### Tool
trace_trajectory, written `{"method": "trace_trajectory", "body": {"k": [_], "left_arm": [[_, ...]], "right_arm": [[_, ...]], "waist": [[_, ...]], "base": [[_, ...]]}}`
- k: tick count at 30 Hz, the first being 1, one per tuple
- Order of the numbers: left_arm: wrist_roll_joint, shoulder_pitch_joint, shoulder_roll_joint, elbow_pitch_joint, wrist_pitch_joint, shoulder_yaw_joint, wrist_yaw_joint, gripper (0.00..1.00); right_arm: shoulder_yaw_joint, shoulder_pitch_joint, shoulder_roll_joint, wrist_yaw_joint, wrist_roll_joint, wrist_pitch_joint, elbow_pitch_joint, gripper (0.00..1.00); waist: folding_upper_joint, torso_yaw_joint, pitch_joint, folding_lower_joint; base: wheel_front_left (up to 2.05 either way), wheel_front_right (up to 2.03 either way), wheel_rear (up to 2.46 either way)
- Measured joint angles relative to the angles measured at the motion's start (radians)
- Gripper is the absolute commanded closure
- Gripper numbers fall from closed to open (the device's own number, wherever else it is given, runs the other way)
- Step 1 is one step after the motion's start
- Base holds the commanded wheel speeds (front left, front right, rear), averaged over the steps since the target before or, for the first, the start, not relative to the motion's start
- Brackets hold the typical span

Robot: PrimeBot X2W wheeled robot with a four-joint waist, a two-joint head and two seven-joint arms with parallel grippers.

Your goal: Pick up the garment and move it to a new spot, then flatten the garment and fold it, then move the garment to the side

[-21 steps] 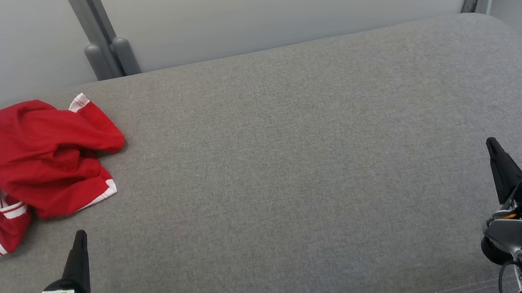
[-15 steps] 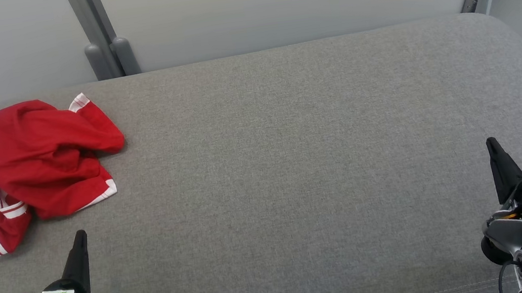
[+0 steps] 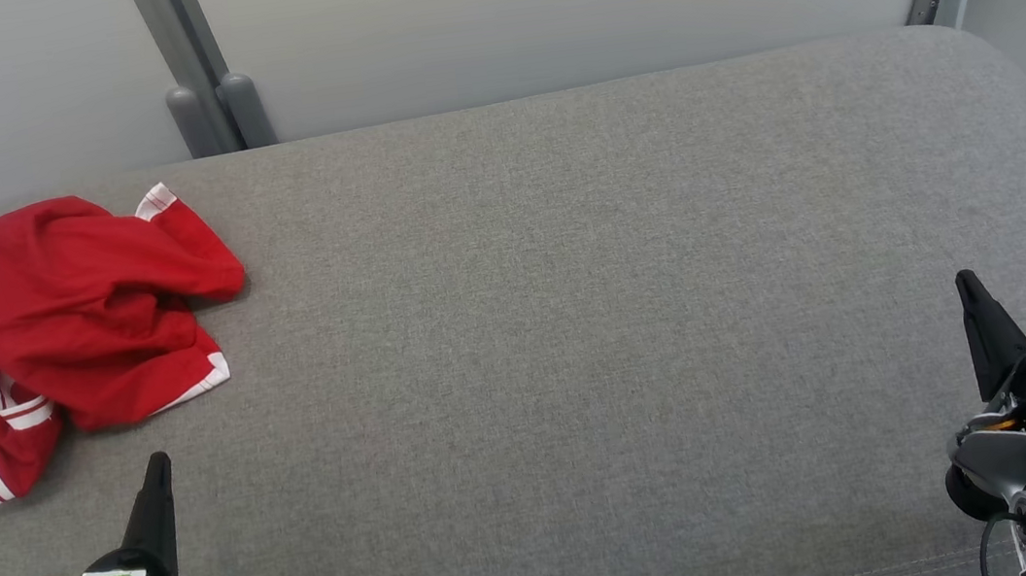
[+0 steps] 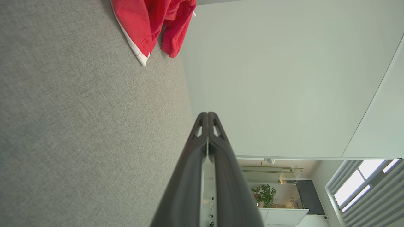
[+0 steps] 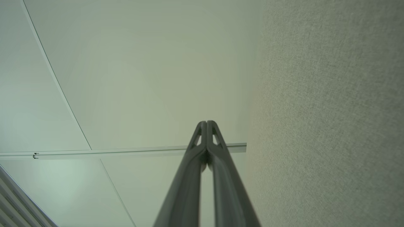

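The red and white garment (image 3: 67, 323) lies crumpled at the far left of the grey fabric surface (image 3: 576, 319), close to its rounded left corner; its white part runs to the left border of the head view, so I cannot tell whether it hangs over the side. The far edge of the surface runs along a pale wall (image 3: 538, 11), with a grey post (image 3: 198, 72) standing just behind the garment's end; at the far right the surface curves round into a bare corner. The whole middle and right of the fabric lie open, from the garment across to the right gripper (image 3: 965, 279). The left gripper (image 3: 158, 461) sits low at the near left, just short of the garment and apart from it, fingers pressed together; the right gripper sits at the near right, well apart from the garment, fingers likewise together; both are empty. Compared with the earlier frames nothing differs; garment, arms and camera all keep their places.
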Motion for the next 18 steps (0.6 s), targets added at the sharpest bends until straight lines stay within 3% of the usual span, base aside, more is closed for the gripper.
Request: {"method": "trace_trajectory", "body": {"k": [18], "left_arm": [[0.000, 0.000, 0.000, 0.000, 0.000, 0.000, 0.000, 1.00]], "right_arm": [[0.000, 0.000, 0.000, 0.000, 0.000, 0.000, 0.000, 1.00]], "waist": [[0.0000, 0.000, 0.000, 0.0000]], "base": [[0.00, 0.00, 0.00]]}}
